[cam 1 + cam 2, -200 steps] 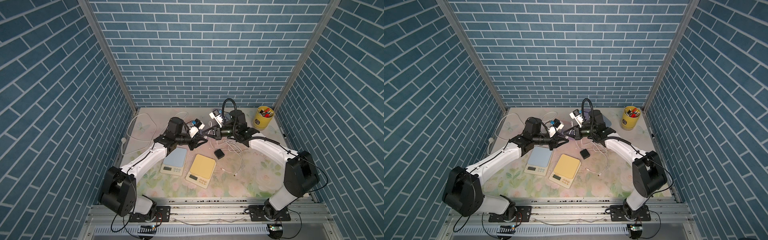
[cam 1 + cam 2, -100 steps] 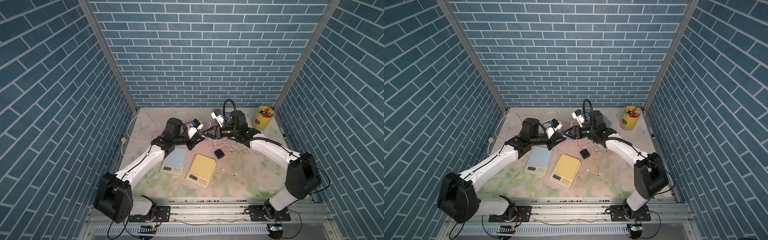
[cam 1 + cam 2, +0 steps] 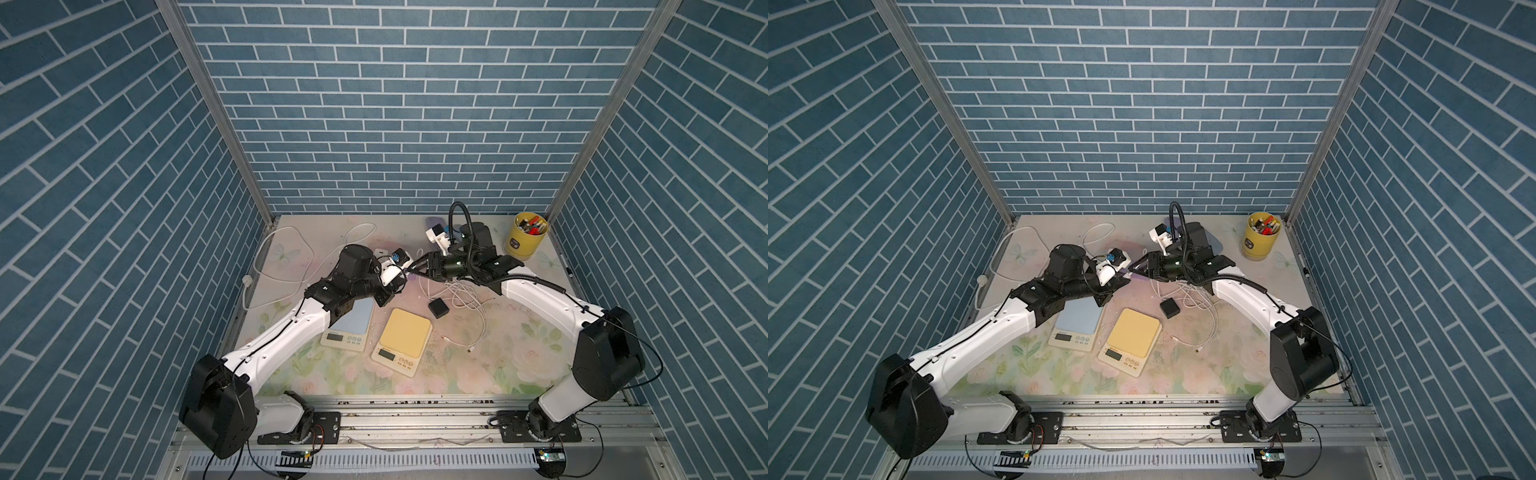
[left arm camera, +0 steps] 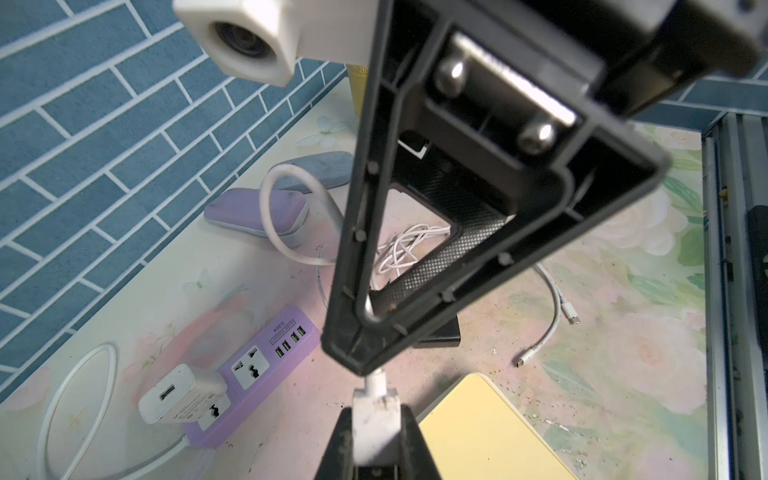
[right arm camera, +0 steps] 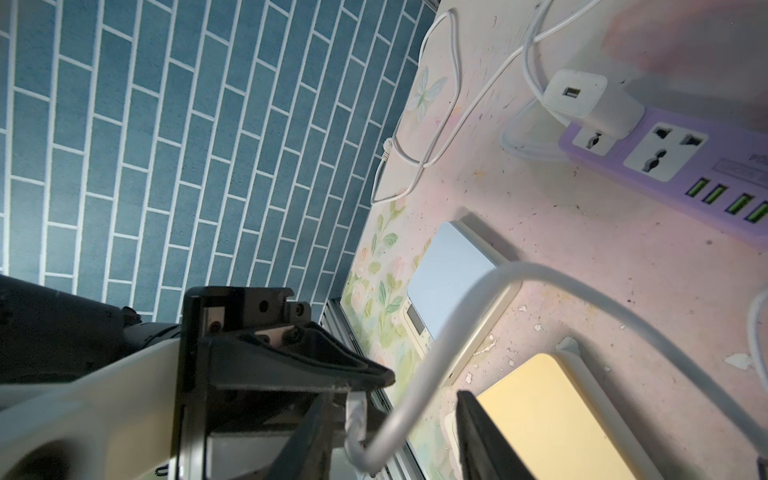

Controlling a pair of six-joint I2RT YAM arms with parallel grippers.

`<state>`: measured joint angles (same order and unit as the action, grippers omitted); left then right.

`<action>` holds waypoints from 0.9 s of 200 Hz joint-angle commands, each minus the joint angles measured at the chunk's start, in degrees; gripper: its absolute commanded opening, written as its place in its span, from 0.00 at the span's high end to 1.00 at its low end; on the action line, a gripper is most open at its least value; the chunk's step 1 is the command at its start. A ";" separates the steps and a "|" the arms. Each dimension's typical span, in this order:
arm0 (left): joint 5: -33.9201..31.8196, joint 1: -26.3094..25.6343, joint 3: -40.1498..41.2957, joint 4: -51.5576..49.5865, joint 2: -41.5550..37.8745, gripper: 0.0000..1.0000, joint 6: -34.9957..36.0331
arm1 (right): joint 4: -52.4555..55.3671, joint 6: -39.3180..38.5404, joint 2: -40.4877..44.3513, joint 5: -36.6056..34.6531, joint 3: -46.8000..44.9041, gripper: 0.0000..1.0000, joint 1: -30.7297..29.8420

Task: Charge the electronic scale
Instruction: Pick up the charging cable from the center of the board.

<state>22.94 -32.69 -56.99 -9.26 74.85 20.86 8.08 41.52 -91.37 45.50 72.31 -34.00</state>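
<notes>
Two electronic scales lie side by side on the floral mat, a blue-topped scale (image 3: 348,322) (image 5: 451,274) and a yellow-topped scale (image 3: 405,337) (image 4: 478,432). My left gripper (image 4: 376,415) (image 3: 401,276) is shut on the white USB plug (image 4: 376,409) of a white cable (image 5: 457,316), held above the mat behind the scales. My right gripper (image 5: 395,399) (image 3: 415,270) meets it tip to tip. Its jaws stand open on either side of the cable, which loops between them without being pinched.
A purple power strip (image 4: 270,357) (image 5: 665,158) with a white charger (image 4: 183,392) plugged in lies behind the scales. A tangle of white cable (image 3: 461,291), a small black box (image 3: 439,308) and a loose cable end (image 4: 524,360) lie on the right. A yellow cup (image 3: 525,241) stands back right.
The right gripper was shut a second ago and has opened, letting go of the cable. The left gripper has kept its grip on the plug and shifted slightly.
</notes>
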 commanded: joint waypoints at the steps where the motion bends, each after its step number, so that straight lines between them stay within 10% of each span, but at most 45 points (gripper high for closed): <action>1: -2.19 -0.66 0.13 -1.33 -0.89 1.00 1.80 | 4.88 -2.41 -0.38 2.09 3.93 0.55 -1.39; 43: -3.27 -1.25 -0.14 -1.84 -0.95 0.99 2.25 | 9.62 -4.97 -2.25 2.32 6.59 0.74 -3.22; 180: -7.66 -2.21 0.51 -2.65 -3.10 0.84 3.18 | 14.21 -7.04 -6.69 2.01 11.46 0.69 -4.88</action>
<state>17.19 -34.44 -56.95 -12.34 73.71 23.24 21.30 35.94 -96.73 46.61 81.69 -38.28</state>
